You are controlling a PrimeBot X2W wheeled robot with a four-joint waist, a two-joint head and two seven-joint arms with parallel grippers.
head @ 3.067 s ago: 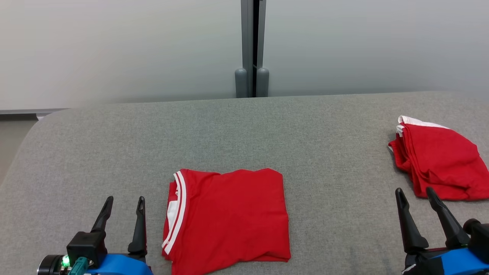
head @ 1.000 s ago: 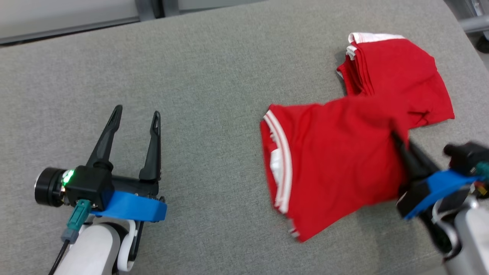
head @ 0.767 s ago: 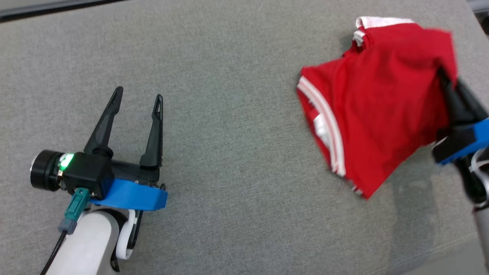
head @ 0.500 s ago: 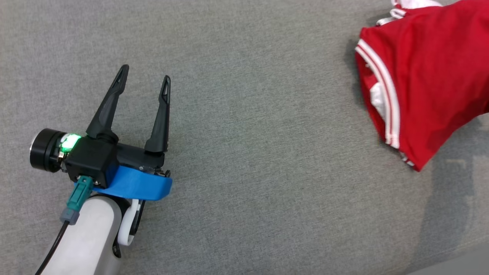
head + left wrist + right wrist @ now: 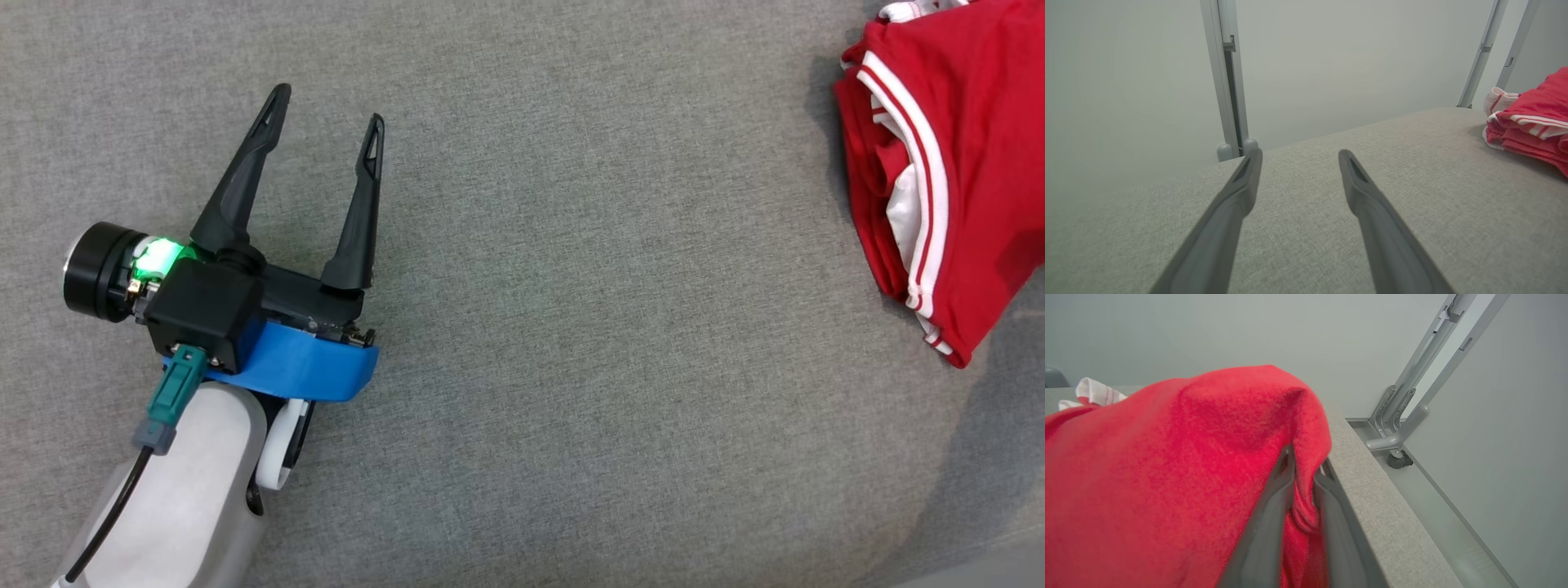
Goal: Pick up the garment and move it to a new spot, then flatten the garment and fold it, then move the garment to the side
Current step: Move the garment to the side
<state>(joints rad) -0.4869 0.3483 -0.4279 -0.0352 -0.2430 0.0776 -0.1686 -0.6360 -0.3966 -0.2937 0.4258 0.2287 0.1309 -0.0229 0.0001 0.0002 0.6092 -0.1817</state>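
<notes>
R gripper (image 5: 1304, 463) pinches garment (image 5: 1167, 457); L gripper (image 5: 328, 104) wide open.

The left gripper (image 5: 328, 102) has two long black fingers (image 5: 245, 171), a blue band (image 5: 302, 377), a green light (image 5: 153, 260), a teal plug (image 5: 175, 390), a black cable (image 5: 106, 523) and a white forearm (image 5: 184, 498).

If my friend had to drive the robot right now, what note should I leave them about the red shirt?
The left gripper is open and empty, hovering over the grey surface.
The right gripper is pinching a fold of the red garment.
The red garment is folded, at the surface's right end, seemingly on top of another red-and-white garment.
Done: the folding, and the move to the side looks nearly complete.
Left: let go and pull the right arm away.
</notes>
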